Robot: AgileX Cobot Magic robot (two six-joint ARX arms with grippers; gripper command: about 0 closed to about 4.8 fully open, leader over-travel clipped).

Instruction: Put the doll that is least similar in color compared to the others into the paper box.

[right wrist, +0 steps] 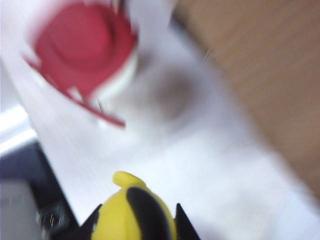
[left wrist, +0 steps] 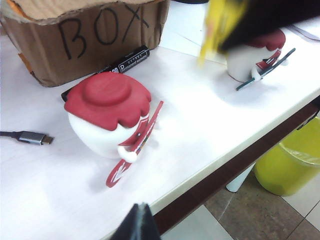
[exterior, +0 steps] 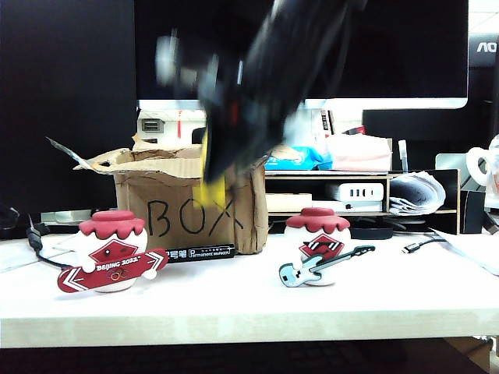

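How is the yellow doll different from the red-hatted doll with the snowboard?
The yellow doll is yellow with black markings; the snowboard doll is white with a red hat. The yellow doll is lifted in the right gripper in front of the box; the snowboard doll stands on the table. The left gripper hangs empty nearby. Both are small toys.

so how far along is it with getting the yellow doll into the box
Done: the right gripper has picked up the yellow doll, now off the table in front of the paper box. In hand: carrying it, blurred with motion. Left: lift it over the torn flaps and release. The left gripper is idle near the table edge.
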